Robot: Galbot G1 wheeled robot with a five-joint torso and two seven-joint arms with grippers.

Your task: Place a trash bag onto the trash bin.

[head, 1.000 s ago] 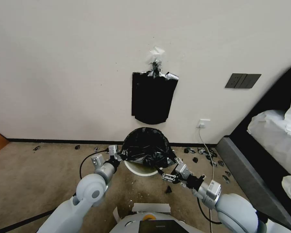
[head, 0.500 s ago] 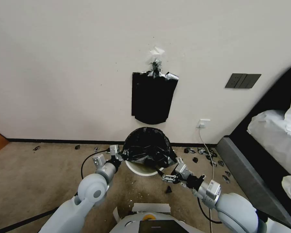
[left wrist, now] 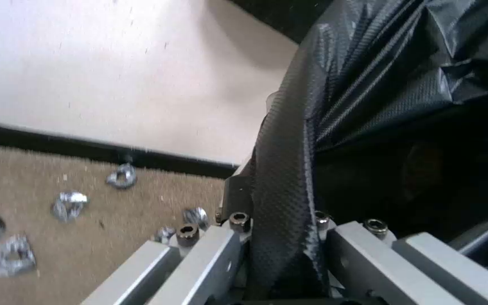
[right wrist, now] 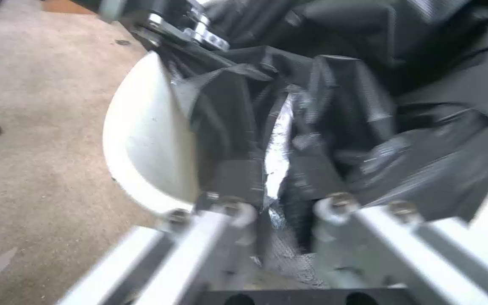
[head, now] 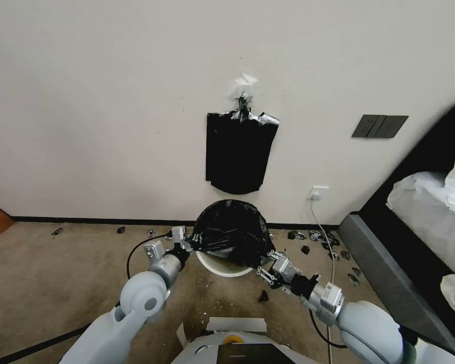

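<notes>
The left end effector [head: 183,243] and the right end effector [head: 266,266] each pinch an edge of the bag [head: 231,231], one on either side of the bin [head: 222,266], and they likely hold it apart so that its mouth stays spread wide enough to go over the rim. In both wrist views a fold of black film runs between the closed fingers [left wrist: 221,258] (the right one's fingers [right wrist: 334,212] clamp a crumpled bunch). The bag is thin, glossy and crinkled, sagging into the cream-white bin on the carpet [head: 60,273] by the wall [head: 111,101], its near rim uncovered.
</notes>
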